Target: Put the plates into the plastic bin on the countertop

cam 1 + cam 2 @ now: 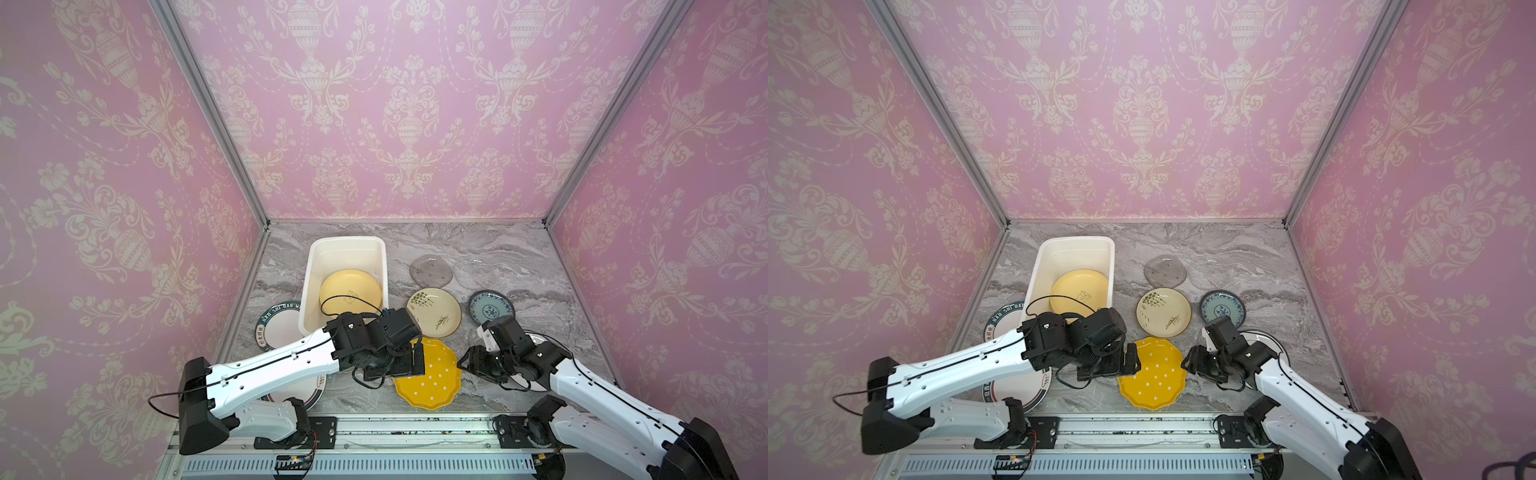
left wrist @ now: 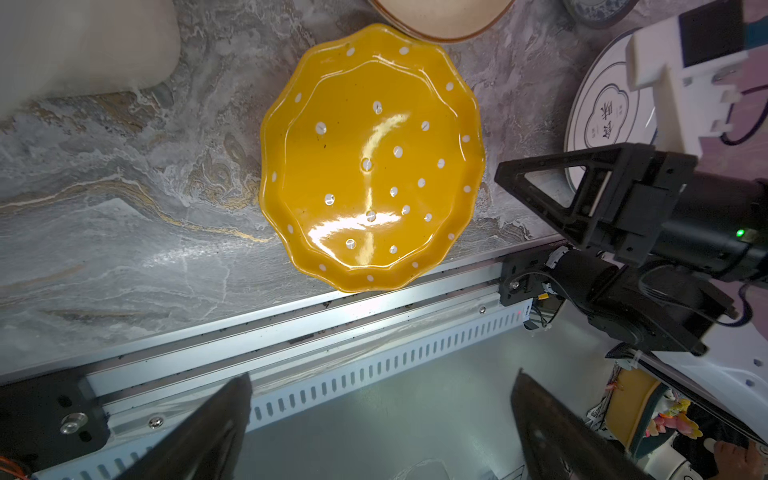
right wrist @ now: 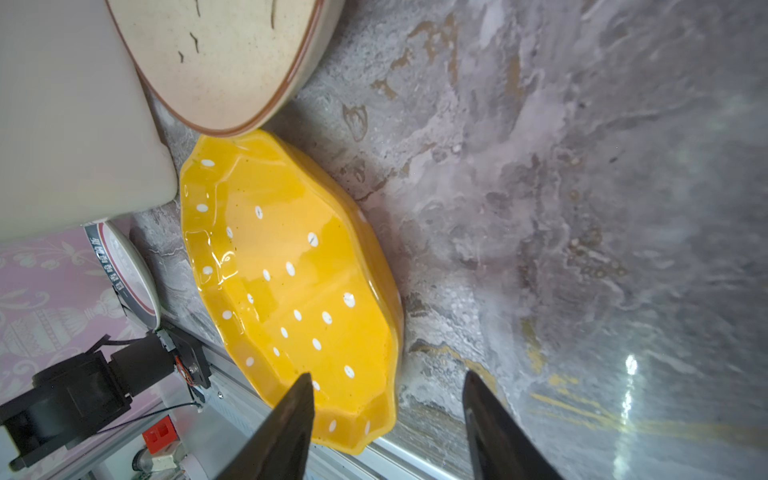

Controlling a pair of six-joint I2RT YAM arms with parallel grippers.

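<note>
Right gripper [image 3: 386, 374] half-spread, holding nothing yet; my jaws straddle the rim of the glossy yellow scalloped white-dotted plate [image 3: 291, 270], which lies flat near the front edge of the grey marble countertop [image 1: 519, 257]. Step: grasping. Next, I reckon: pinch, lift, carry to the white plastic bin [image 1: 345, 245] at the back-left. Left gripper [image 2: 382, 374] wide, empty.

Overhead stereo pair, close wrist views, dotted plate [image 2: 370, 162] throughout.
</note>
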